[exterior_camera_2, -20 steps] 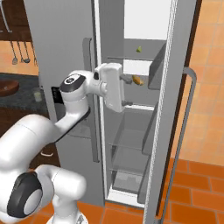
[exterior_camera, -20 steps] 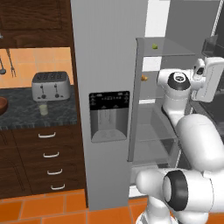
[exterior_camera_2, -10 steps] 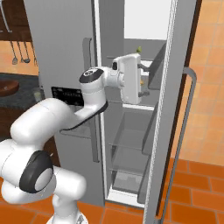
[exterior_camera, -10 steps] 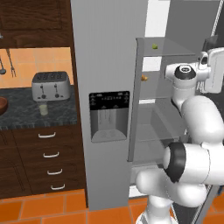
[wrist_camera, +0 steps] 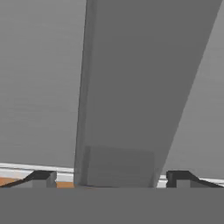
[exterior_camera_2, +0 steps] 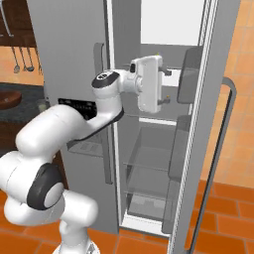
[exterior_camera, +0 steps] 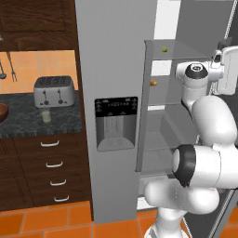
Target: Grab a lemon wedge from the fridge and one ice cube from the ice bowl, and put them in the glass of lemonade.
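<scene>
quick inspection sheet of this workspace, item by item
surface: dark counter left of the fridge
job's things: fridge right door open; lemon wedge on top shelf; glass by the toaster; ice bowl at the counter's left edge; ice cube not made out
clutter: toaster; orange item on a lower shelf
grippers: gripper open, in front of the fridge opening, holding nothing
cables: nothing seen
surroundings: wood cabinets, drawers, orange floor tiles

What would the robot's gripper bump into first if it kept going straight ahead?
Probably a grey inner surface of the fridge: the gripper, fingers apart, looks straight at plain grey panels. Which panel, and how near, I cannot tell.
</scene>
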